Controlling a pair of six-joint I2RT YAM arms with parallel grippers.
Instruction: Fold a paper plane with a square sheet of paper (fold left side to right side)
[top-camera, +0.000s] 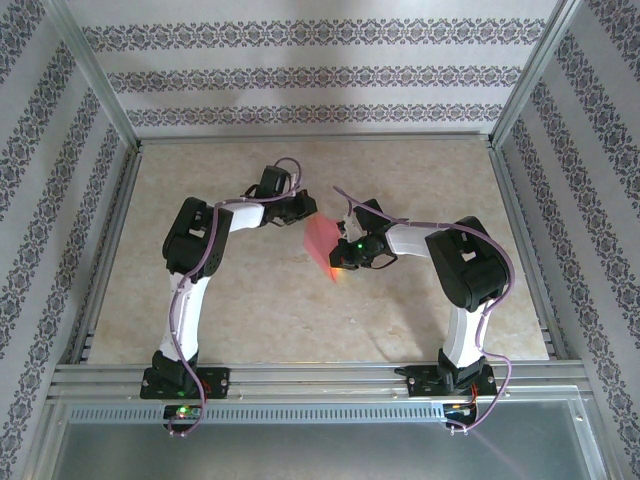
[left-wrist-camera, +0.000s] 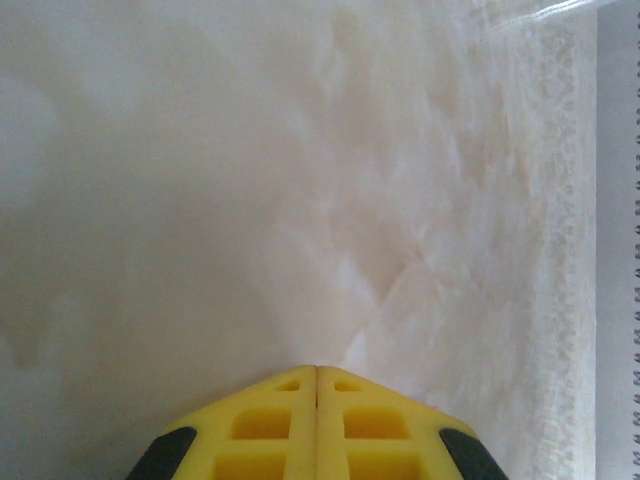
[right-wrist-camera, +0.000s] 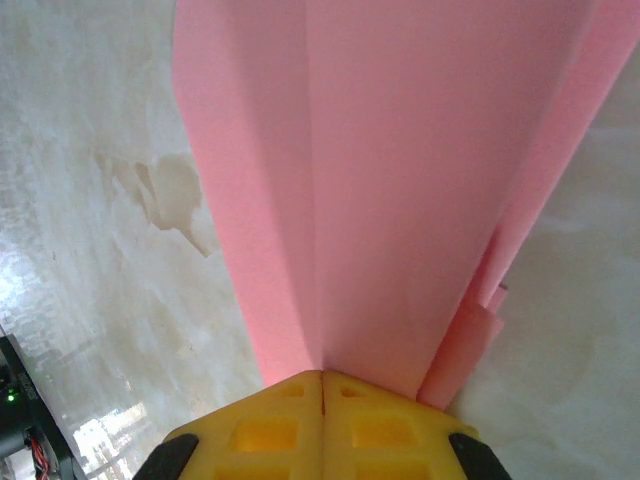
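The paper plane (top-camera: 320, 245), salmon-pink paper folded into long layers, lies on the middle of the table between the two arms. In the right wrist view the paper plane (right-wrist-camera: 400, 180) runs up and away from my right gripper (right-wrist-camera: 322, 375), which is shut on its near end; loose flaps curl at the right edge. From above, my right gripper (top-camera: 341, 262) sits at the paper's lower right corner. My left gripper (top-camera: 308, 208) is by the paper's upper corner. Its yellow fingers (left-wrist-camera: 270, 425) are pressed together, and nothing shows between them.
The beige marbled table (top-camera: 230, 300) spreads around both arms, bounded by metal frame rails (top-camera: 300, 378) at the near edge and patterned walls on three sides. A darker stain (right-wrist-camera: 165, 195) marks the table surface left of the paper.
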